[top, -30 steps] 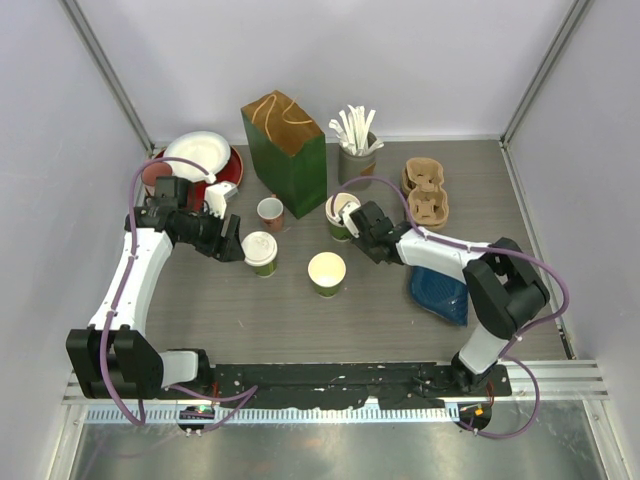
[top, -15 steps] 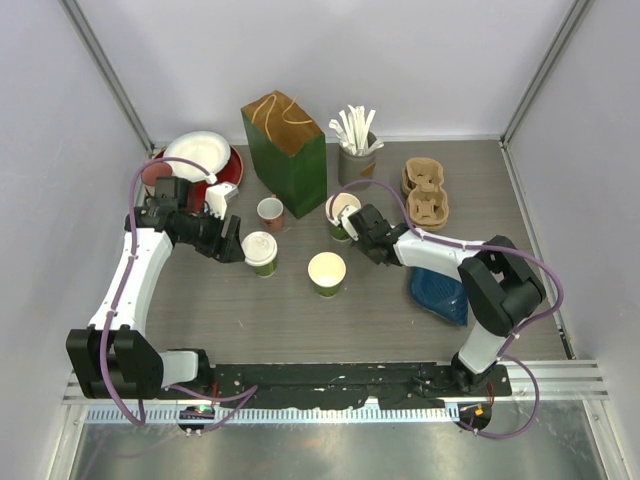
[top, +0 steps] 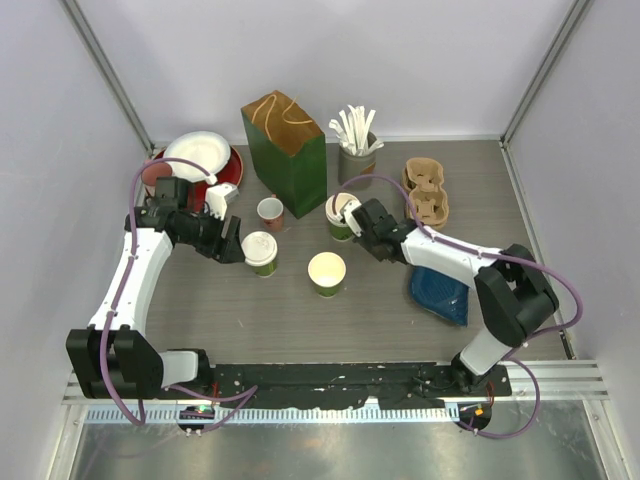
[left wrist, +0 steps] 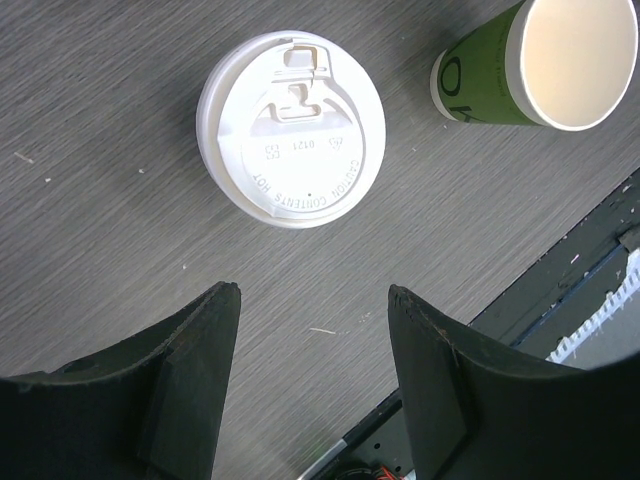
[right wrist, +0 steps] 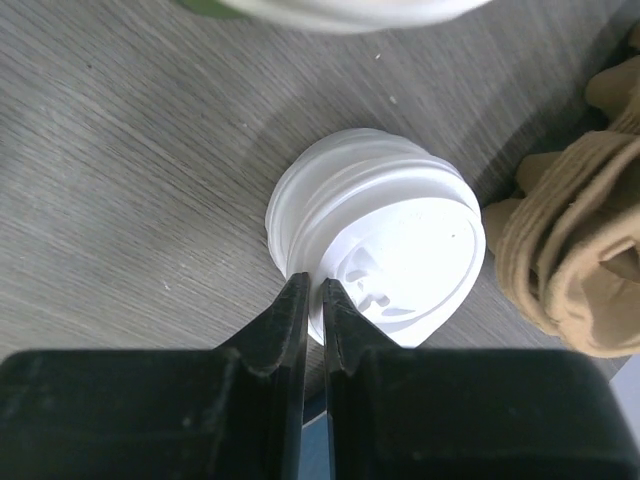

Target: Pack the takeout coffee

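Observation:
A green takeout coffee cup with its white lid on (top: 260, 250) (left wrist: 290, 140) stands just ahead of my left gripper (top: 236, 240) (left wrist: 312, 290), which is open with only bare table between its fingers. An open green cup (top: 326, 272) (left wrist: 540, 60) stands to its right. A third green cup (top: 339, 220) stands by the bag, its rim (right wrist: 330, 8) at the top edge of the right wrist view. My right gripper (top: 353, 214) (right wrist: 312, 284) is shut on the rim of a white lid (right wrist: 385, 235) beside that cup.
A tall green paper bag (top: 285, 140) stands at the back. A small red-and-white cup (top: 270, 212), plates (top: 200, 158), a pot of stirrers (top: 355, 150), brown cardboard cup carriers (top: 425, 195) (right wrist: 580, 250) and a blue pouch (top: 440, 290) surround the cups.
My right gripper has closed its jaws onto the white lid's rim, and that arm's elbow has swung to the right. The left arm has stayed still.

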